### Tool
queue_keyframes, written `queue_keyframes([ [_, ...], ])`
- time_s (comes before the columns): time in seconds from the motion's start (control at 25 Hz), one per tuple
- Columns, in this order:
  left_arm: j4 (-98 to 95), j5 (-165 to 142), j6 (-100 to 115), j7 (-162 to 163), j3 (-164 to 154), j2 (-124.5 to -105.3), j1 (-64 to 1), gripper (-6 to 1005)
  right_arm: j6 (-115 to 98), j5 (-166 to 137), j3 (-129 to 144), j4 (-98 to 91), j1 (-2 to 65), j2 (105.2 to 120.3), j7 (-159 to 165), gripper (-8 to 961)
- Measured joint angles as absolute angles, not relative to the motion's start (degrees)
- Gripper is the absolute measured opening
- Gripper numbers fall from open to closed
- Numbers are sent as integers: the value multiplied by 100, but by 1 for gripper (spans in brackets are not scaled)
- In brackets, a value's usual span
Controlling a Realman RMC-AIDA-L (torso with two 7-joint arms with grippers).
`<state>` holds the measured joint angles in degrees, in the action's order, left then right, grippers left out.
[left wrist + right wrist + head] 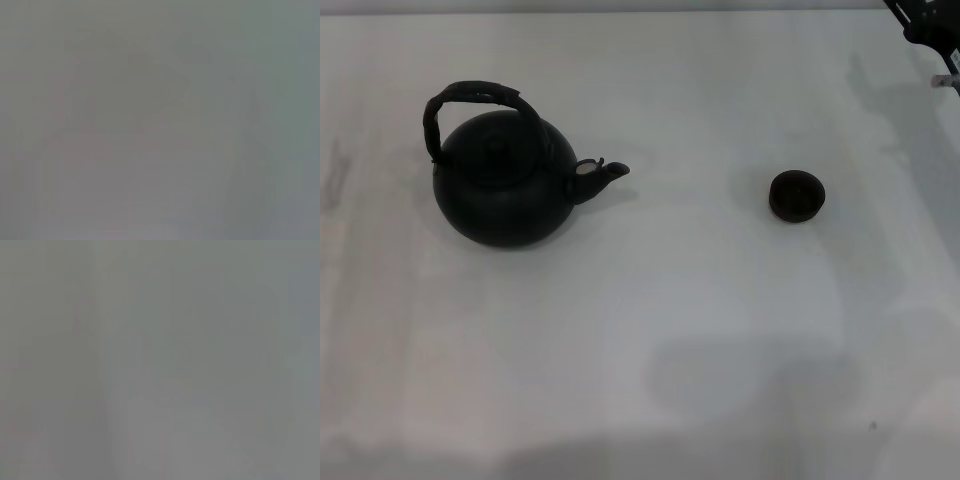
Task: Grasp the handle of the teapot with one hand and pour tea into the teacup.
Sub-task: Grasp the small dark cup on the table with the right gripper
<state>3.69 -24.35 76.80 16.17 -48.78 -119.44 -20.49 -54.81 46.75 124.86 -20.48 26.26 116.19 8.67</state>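
Note:
The matte black teapot point(505, 190) stands upright on the white table at the left, its stubby spout point(605, 174) pointing right. Its arched handle point(470, 100) rises over the knobbed lid, with nothing touching it. The small dark teacup point(796, 195) sits to the right, well apart from the spout. A black piece of my right arm point(930, 30) shows at the far top right corner, away from both objects. My left gripper is out of view. Both wrist views show only a blank grey surface.
The white table point(640, 340) spreads wide around the two objects. Faint shadows lie across its near middle and right side.

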Motion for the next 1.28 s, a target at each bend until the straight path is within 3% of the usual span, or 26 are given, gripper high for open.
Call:
queue_keyframes([
  [0.72,406,-2432,7600,1834,-4878,-11935,-2093,879,-5190,4649,12586,-2273,2639,11604,1069,873],
  [1.28,373,-2393,7462,1850,-4853,-11944,-2100,880,-4109,4641,12305,-2325,3565,11512,1090,870],
])
